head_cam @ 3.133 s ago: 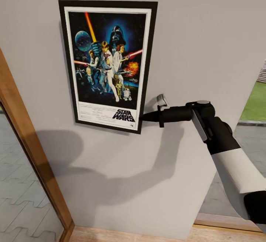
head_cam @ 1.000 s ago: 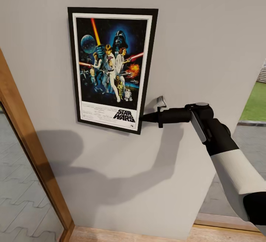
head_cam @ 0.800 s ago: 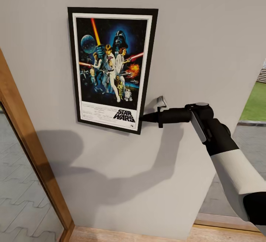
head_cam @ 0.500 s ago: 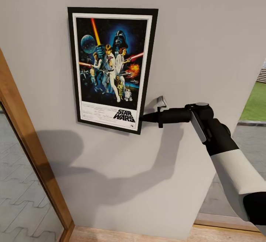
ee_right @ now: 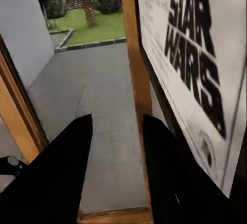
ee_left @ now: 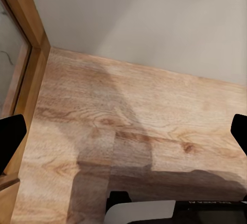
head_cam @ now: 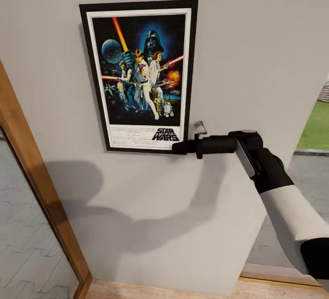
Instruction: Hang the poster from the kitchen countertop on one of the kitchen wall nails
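Now, in the head view the poster (head_cam: 141, 76) hangs nearly square on the grey wall (head_cam: 256, 38) with the right gripper (head_cam: 179, 147) at its lower right corner, while the right wrist view shows those jaws parted beside the frame, so withdrawing straight back should avoid tilting it; the left wrist view shows the left gripper's (ee_left: 123, 134) jaws wide apart over wooden floor (ee_left: 128, 116).

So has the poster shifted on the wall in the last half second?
Yes. The poster has swung from tilted to nearly straight; its top right corner rose, its bottom edge levelled, while the wooden frame stayed put.

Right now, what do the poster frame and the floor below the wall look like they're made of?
The poster frame looks like matte black wood or plastic, flat and glare-free; I cannot tell which. The floor looks like light varnished wood, showing grain and knots.
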You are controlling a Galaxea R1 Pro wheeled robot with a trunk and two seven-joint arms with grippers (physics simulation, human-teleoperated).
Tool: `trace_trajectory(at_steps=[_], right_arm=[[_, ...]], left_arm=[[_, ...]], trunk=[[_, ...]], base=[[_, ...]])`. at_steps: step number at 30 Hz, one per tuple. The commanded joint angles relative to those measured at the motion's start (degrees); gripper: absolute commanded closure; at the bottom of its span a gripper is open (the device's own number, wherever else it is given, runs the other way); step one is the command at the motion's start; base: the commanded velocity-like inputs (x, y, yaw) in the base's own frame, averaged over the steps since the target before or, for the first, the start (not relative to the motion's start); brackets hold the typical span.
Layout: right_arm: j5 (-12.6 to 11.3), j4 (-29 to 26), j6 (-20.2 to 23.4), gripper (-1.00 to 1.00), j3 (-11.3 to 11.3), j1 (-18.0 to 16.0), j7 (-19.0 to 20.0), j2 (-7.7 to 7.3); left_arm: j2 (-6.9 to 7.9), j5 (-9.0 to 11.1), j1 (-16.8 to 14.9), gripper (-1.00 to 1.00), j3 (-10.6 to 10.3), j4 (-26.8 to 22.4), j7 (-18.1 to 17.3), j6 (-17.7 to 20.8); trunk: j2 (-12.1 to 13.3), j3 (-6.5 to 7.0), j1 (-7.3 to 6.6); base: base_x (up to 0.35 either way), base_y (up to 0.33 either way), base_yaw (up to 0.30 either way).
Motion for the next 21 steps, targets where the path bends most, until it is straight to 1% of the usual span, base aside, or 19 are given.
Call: trace_trajectory(at_steps=[1, 21], right_arm=[[-0.48, 0.0, 0.49, -1.0, 0.14, -0.06, -0.14, -0.06], [-0.53, 0.05, 0.5, -1.0, 0.14, -0.06, -0.14, -0.06]], left_arm=[[-0.03, -0.05, -0.01, -1.0, 0.16, -0.11, -0.33, 0.26], [-0.03, -0.05, -0.01, -1.0, 0.16, -0.11, -0.33, 0.26]], trunk=[[-0.13, -0.12, 0.04], [-0.13, -0.12, 0.04]], base=[[0.0, 0.0, 0.0], [0.0, 0.0, 0.0]])
